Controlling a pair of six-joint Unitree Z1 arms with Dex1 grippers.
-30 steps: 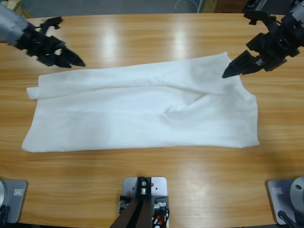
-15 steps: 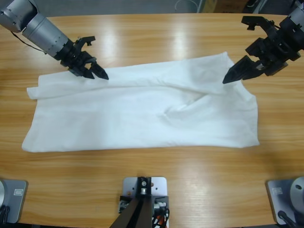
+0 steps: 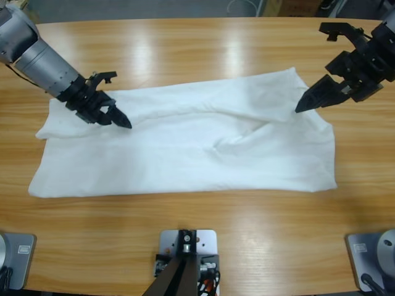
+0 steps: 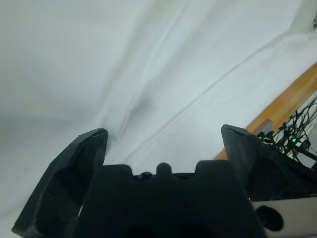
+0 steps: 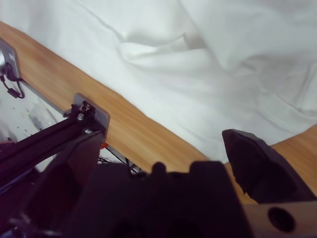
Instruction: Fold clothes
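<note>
Your left claw (image 3: 117,118) sits low over the white T-shirt (image 3: 185,145), jaws spread with cloth filling the space ahead of them. Your right claw (image 3: 307,102) hovers at the shirt's far corner, jaws also apart, holding nothing. The shirt lies spread and creased on the wooden surface (image 3: 197,43), beneath and between both claws. If you close the left one here, expect it to pinch both layers or only a ridge of the crease, so the fold would drag crooked
</note>
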